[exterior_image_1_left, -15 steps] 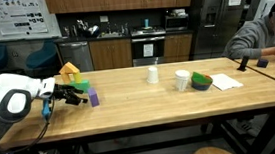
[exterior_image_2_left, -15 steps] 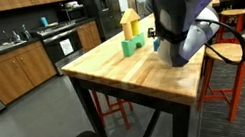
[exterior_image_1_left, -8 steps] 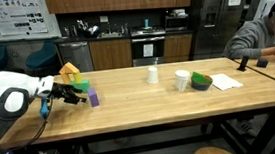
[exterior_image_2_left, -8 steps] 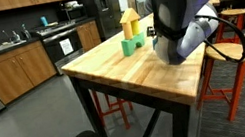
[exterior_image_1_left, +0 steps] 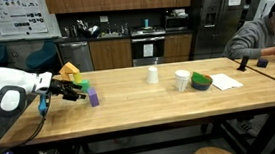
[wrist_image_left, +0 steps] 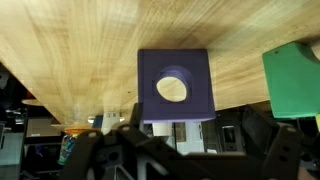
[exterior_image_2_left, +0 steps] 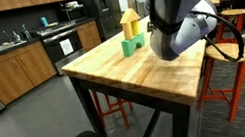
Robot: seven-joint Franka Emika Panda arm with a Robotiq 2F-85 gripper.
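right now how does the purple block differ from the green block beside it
The purple block has a round hole in its face; the green block shows no hole in the wrist view. The purple block sits whole in the middle of that view; the green block is off to one side, cut by the picture's edge. Both rest on the wooden table.

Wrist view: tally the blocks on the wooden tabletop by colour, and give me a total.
Purple block: 1
Green block: 1
Total: 2
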